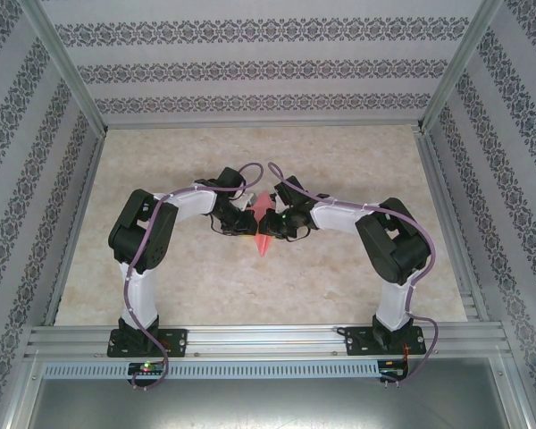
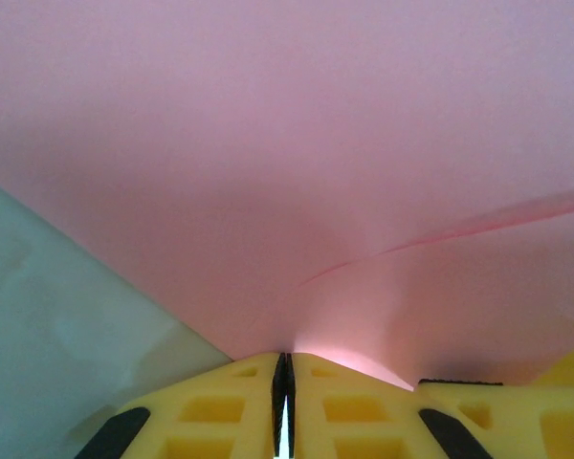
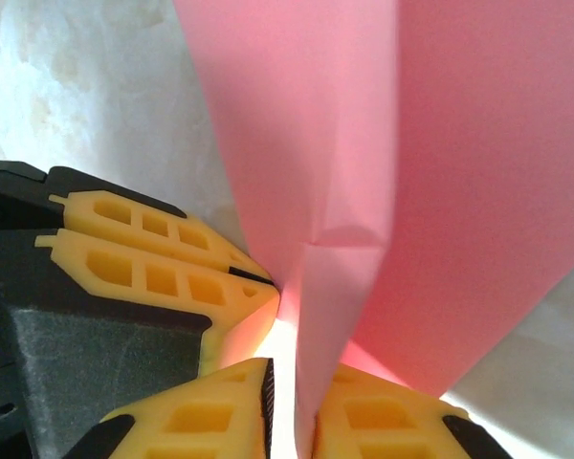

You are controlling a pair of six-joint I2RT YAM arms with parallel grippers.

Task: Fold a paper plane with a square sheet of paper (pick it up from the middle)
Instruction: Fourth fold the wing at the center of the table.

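Patterned walls [image 1: 268,54] box in a pale marbled table [image 1: 357,161], and your two arms meet over its middle. Between them sits the paper plane [image 1: 262,231], only part-folded, its narrow point aimed back toward the arm bases. Whether that point touches the table, you cannot tell from here.

Treat this thing as nearly weightless, thin and limp. It bows under its own span, as the soft curve in the left wrist view shows. It will take a crease wherever you pinch it, and it could tear if the two arms pull apart. The best hold is likely on the layered centre fold, where it is stiffest, not out on a single-ply wing.

Your left hand [image 2: 284,368] is closing on the paper's edge, pads not yet pressed together, with the sheet fanning away from them. Your right hand [image 3: 292,387] straddles the upright folded ridge, which runs down between its fingers. A sliver of light shows beside the fold, so you cannot tell whether that hand is truly clamping.
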